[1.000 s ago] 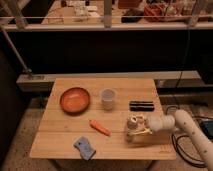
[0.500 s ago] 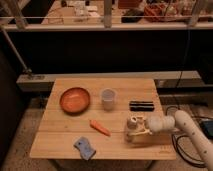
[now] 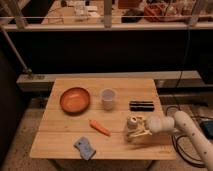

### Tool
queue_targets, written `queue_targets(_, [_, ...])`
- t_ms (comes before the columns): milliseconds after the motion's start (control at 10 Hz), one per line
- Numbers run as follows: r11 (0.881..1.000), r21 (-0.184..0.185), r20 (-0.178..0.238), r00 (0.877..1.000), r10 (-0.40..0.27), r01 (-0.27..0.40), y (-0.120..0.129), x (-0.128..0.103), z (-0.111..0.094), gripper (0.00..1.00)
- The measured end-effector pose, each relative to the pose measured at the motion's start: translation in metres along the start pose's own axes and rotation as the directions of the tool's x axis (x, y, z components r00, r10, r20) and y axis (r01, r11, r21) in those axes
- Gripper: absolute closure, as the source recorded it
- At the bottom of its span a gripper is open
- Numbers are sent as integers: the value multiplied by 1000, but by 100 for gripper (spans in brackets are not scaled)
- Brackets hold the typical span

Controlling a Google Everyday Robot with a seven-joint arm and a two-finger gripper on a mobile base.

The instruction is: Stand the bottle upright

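the gripper had opened a little since before: the white hand (image 3: pixel 139 128) stayed at the stubby cream plastic bottle (image 3: pixel 132 125) on the wooden desk (image 3: pixel 65 127); its grip couldn't be told, fingers hidden.

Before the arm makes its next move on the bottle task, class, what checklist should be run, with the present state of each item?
1. Gripper at the small cream-white plastic bottle, near the table's right front: ok.
2. Bottle standing upright: ok.
3. Firm hold on the bottle: cannot tell.
4. Orange carrot apart from the bottle, to its left: ok.
5. Translucent whitish cup and flat black rectangular bar lie farther back, off the bottle: ok.
6. Bottle well on the wooden table, not over the edge: ok.
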Motion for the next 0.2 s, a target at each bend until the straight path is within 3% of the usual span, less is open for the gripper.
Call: queue_targets(200, [1000, -2, -1, 1000, -1, 1, 1, 1, 1, 38])
